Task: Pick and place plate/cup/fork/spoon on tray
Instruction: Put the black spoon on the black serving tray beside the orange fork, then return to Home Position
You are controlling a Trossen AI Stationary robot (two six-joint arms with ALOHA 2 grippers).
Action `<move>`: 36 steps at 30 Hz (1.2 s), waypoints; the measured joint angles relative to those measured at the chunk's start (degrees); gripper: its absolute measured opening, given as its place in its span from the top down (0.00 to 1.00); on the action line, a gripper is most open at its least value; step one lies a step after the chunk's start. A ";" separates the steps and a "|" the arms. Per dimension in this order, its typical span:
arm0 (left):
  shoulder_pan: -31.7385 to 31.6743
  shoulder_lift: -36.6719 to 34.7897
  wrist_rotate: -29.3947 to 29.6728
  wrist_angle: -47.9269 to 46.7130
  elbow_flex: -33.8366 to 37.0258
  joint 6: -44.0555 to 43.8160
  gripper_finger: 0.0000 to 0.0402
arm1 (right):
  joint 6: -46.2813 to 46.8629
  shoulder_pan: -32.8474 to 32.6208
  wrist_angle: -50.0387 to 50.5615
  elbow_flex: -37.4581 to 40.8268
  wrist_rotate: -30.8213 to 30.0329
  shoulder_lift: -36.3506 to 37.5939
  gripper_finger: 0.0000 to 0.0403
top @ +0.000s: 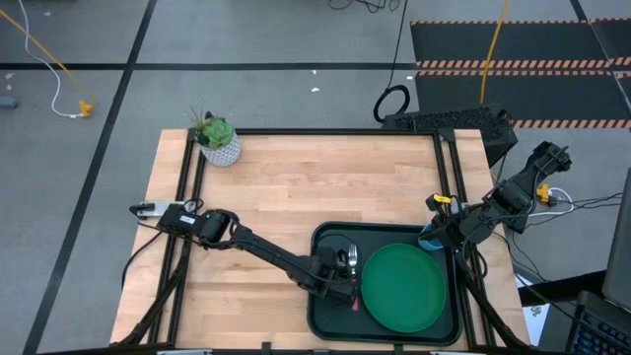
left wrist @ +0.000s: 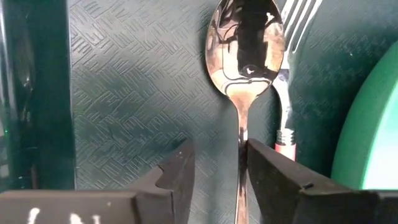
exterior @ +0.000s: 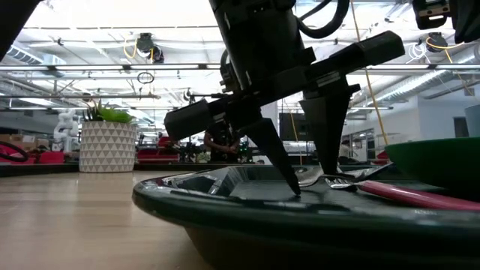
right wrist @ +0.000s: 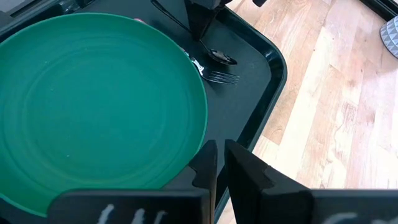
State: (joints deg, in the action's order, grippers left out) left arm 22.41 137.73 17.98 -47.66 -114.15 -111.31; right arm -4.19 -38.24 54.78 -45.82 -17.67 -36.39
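Standing over the left part of the tray (top: 317,306), the left gripper (left wrist: 217,171) has its fingers parted, with the spoon (left wrist: 244,56) lying on the tray floor. In the left wrist view the spoon's handle runs down against the inner face of one finger, not centred in the gap, and its bowl lies straight ahead of the fingertips. Judged from that, the spoon is released or nearly so; contact on that one side cannot be ruled out. Its long axis runs in line with the gripper's reach, so any withdrawal should go straight up, not sideways, or the handle could be dragged.

Just beside the spoon, on the plate side, lies the fork (left wrist: 287,74), tines by the spoon's bowl, red handle parallel to the spoon's. Next over, the plate (top: 402,287) fills the right part of the tray.

Farther off, the right gripper (right wrist: 220,163) hovers near the tray's far right corner with its fingers drawn close, nothing visible between them. The cup (top: 428,240) shows only as a sliver of blue at that corner beneath the right arm; whether it stands on the tray cannot be told. A potted plant (top: 218,142) stands at the far left corner of the table (top: 296,187).
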 joint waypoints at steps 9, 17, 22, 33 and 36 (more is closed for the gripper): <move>0.00 0.00 -0.04 0.49 0.00 -0.23 0.51 | 0.02 -0.01 0.00 0.00 0.00 -0.02 0.94; -0.04 -0.01 -0.89 -0.75 -0.04 -2.33 0.47 | 0.04 0.00 -0.01 0.00 0.00 -0.02 0.94; -0.02 -0.08 -1.50 -1.77 -0.07 -2.77 0.47 | 0.04 -0.01 -0.01 0.00 0.00 -0.02 0.94; -0.39 -0.11 -4.13 -1.88 -0.07 -0.28 0.47 | 0.04 -0.01 -0.02 0.00 0.00 -0.01 0.94; -0.37 -0.11 -4.28 -1.98 -0.07 -0.28 0.47 | 0.04 -0.01 -0.02 0.00 0.00 -0.01 0.94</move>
State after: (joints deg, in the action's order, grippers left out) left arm 22.04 137.62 13.69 -49.65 -114.21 -111.59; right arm -4.14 -38.26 54.76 -45.82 -17.67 -36.40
